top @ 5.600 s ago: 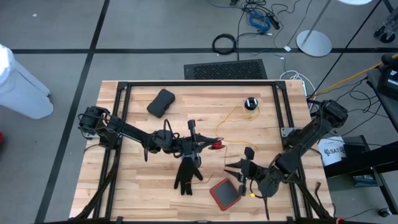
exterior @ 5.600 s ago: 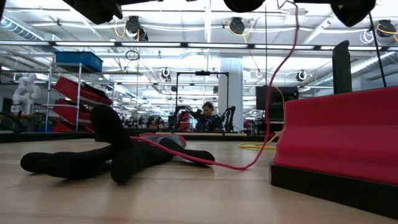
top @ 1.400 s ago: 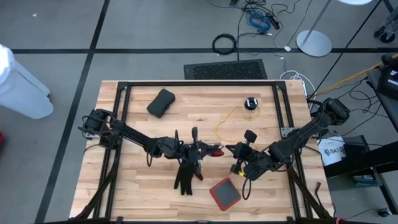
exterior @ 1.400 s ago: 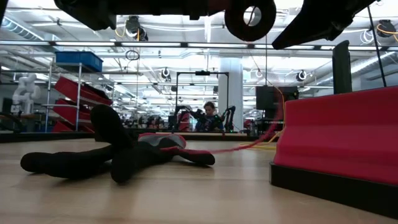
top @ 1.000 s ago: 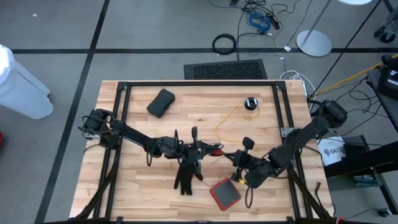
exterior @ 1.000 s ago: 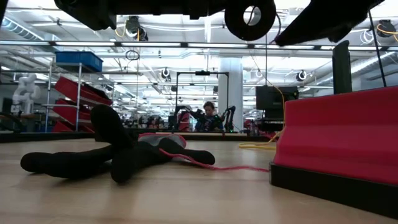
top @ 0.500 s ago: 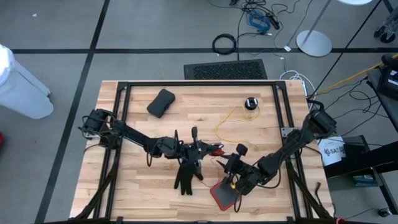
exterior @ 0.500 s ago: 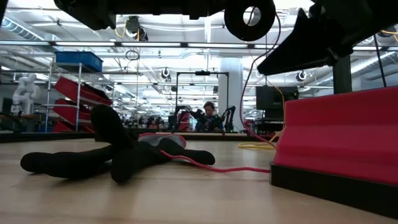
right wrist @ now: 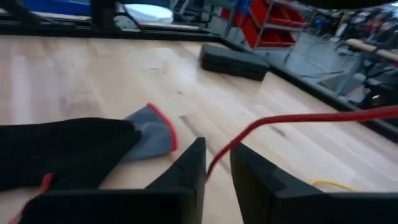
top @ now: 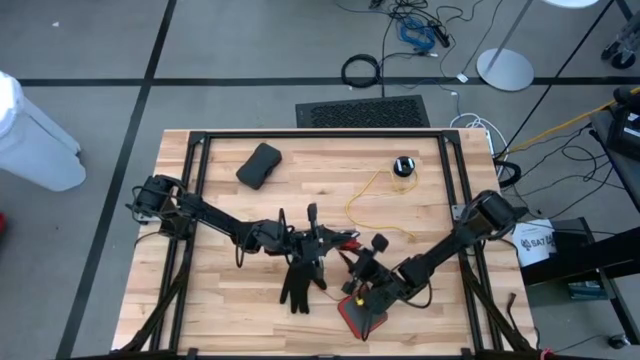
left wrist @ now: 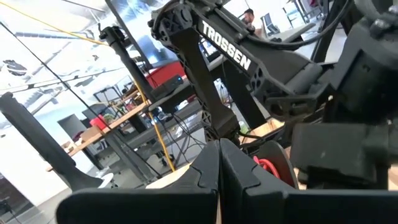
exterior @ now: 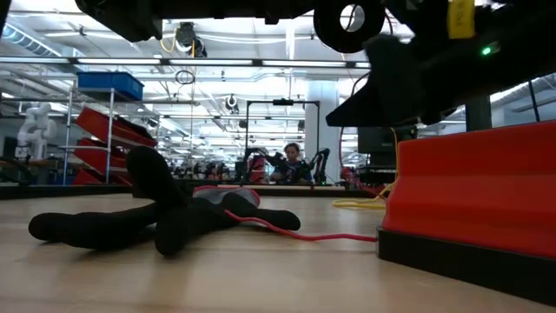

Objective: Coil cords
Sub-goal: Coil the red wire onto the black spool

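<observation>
Two grippers: the left gripper (top: 345,240) pressed together, the right gripper (right wrist: 216,163) spread around a thin red cord (right wrist: 298,119) above the pale wooden table (top: 330,170); beyond, a workshop.

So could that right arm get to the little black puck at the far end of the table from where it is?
Probably yes: only a thin yellow cord lies on the wood between the right gripper and the black puck, but a red cord runs between its open fingers.

You see a black glove (exterior: 156,213) lying flat on the wooden table (exterior: 217,278), a thin red cord (exterior: 304,233) trailing from it toward the red block (exterior: 473,187). Dark arm parts hang overhead.
</observation>
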Robot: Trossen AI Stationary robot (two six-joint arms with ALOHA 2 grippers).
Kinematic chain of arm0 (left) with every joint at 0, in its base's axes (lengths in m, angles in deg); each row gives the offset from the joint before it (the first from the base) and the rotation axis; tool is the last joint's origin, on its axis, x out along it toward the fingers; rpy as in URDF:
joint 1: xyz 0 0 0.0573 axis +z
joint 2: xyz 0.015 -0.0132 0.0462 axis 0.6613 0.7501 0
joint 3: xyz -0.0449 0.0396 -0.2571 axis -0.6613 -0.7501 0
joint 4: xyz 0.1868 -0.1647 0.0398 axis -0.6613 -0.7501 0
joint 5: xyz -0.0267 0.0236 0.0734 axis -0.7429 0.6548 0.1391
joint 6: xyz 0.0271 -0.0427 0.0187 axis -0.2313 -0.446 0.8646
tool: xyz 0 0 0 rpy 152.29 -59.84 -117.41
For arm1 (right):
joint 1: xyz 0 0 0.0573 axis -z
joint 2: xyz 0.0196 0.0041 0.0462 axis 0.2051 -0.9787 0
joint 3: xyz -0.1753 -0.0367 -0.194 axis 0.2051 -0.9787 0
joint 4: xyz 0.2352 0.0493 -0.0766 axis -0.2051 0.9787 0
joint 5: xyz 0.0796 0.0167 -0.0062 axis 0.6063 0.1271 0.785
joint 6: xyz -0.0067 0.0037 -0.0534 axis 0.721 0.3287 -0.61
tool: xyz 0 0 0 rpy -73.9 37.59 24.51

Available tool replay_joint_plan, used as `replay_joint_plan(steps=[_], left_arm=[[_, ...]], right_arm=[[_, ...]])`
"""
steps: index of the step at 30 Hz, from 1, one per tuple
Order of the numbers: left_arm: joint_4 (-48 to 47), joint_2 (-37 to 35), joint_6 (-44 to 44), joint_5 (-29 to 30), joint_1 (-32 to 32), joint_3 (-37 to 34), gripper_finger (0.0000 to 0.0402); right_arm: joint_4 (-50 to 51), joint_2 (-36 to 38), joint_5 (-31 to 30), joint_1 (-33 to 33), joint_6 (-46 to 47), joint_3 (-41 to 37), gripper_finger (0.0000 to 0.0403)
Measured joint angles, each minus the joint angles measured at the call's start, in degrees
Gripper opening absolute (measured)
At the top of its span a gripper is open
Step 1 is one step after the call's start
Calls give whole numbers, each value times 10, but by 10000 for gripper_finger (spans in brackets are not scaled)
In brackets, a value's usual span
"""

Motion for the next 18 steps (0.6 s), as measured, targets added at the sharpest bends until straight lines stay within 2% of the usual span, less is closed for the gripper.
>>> replay_joint_plan(steps=[6,18], left_arm=[[0,0,-1,0,0,0,0],[0,0,-14,0,0,0,0]], right_arm=[[2,0,-23,0,-12,0,5],[3,3,-18,-22,-22,0,11]])
